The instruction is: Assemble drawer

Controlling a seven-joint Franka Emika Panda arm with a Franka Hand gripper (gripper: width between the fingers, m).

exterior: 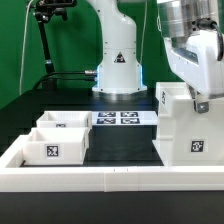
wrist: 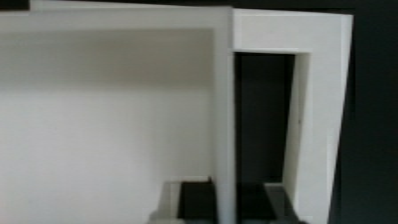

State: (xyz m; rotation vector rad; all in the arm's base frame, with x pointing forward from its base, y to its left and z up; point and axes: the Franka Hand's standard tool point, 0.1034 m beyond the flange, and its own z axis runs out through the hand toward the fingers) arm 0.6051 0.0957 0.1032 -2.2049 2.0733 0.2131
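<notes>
By the worktop's [exterior: 120,148] edge at the exterior view's left, the front tray [exterior: 52,150] and rear tray [exterior: 62,122] are sitting together; the shell [exterior: 183,128], if swung wide, could be knocking them askew. The marker board [exterior: 120,118] is lying between. By the opposite edge the shell is standing upright, jaws reaching over its top wall; they are clamping it, and a loose hold would be risking a tip. The rim wall [exterior: 110,178] is bordering the front edge.

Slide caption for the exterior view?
Panda gripper at the top of the tall drawer shell on the exterior view's right; two trays sit at its left.
</notes>
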